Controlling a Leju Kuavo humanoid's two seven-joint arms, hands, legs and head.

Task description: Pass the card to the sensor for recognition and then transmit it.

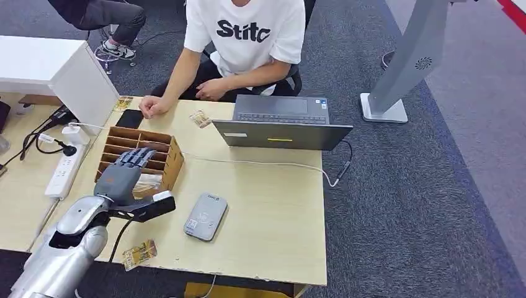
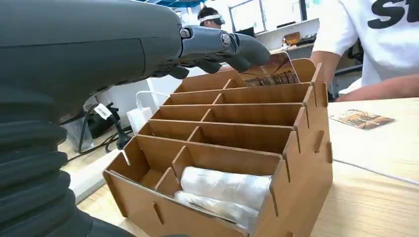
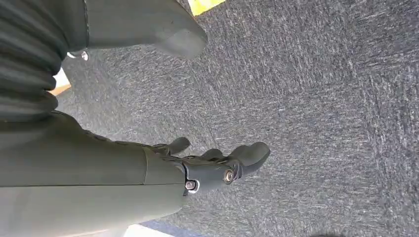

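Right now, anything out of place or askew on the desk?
One card lies at the table's near edge, partly over it, so it could slip off. Another card lies loose by the laptop. The left hand hovers over the wooden organizer, holding nothing. Nothing looks spilled or damaged.

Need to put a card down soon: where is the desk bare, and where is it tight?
Bare: the desk right of the grey sensor, below the laptop. Tight: around the wooden organizer, where the left hand hovers.
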